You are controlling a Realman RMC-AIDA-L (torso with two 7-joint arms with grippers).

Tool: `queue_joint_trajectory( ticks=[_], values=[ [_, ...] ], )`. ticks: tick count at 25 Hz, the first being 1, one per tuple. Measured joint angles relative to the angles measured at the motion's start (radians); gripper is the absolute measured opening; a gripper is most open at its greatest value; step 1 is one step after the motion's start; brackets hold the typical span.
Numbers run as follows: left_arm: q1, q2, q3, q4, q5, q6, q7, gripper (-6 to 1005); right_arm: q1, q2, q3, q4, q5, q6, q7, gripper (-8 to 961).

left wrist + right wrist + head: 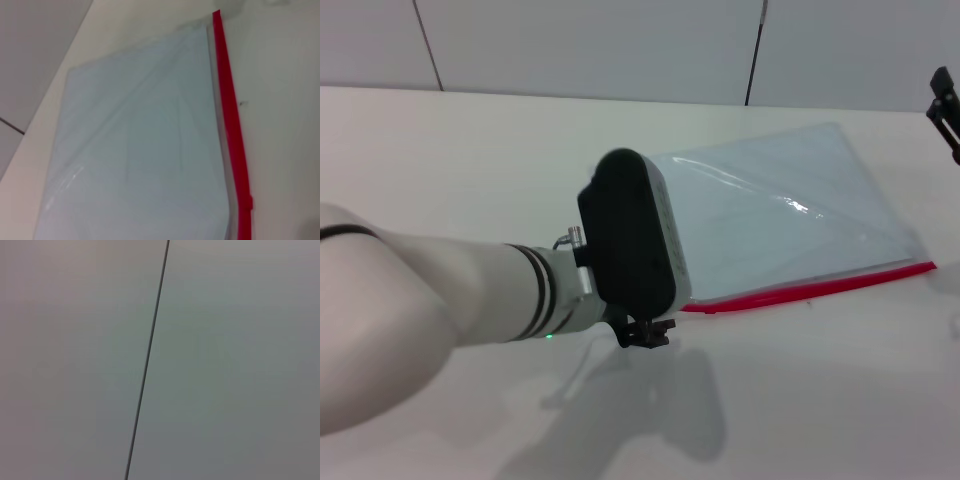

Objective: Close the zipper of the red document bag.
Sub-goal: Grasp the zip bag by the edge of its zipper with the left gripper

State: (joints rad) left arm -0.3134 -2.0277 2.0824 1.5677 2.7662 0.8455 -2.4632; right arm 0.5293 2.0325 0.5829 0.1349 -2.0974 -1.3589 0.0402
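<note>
The red document bag (790,215) lies flat on the white table, a translucent pale blue pouch right of centre. Its zipper (815,290) is a thin red strip along the long edge nearest me. My left gripper (645,333) hangs low over the table at the zipper's left end, mostly hidden behind its black and white wrist housing. The left wrist view looks down on the bag (135,150) and along the zipper (229,107). My right gripper (946,108) shows only as a black part at the far right edge, raised and away from the bag.
The white table (470,160) spreads wide around the bag. A pale panelled wall (620,40) runs along the back, and the right wrist view shows only that wall's seam (147,360). My left forearm (430,310) crosses the near left.
</note>
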Motion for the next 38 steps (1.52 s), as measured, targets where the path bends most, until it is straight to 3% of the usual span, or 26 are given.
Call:
queue_joint_trajectory(
  ticks=[7,28,34,38],
  values=[
    [-0.059,-0.001,0.04,-0.104,0.019,-0.04,-0.013,830,0.0,0.0,0.0,0.0,-0.001,0.0,0.001,843],
    [-0.095,-0.001,0.098,-0.323,0.027,-0.364,0.031,830,-0.003,0.002,0.0,0.005,-0.001,-0.013,0.001,842],
    [-0.098,-0.003,0.103,-0.348,0.027,-0.395,0.031,827,-0.004,0.002,0.0,0.006,-0.001,-0.013,0.001,841],
    [-0.102,-0.003,0.103,-0.363,0.027,-0.398,0.032,700,-0.005,0.002,0.0,0.005,-0.001,-0.013,0.001,841]
  ],
)
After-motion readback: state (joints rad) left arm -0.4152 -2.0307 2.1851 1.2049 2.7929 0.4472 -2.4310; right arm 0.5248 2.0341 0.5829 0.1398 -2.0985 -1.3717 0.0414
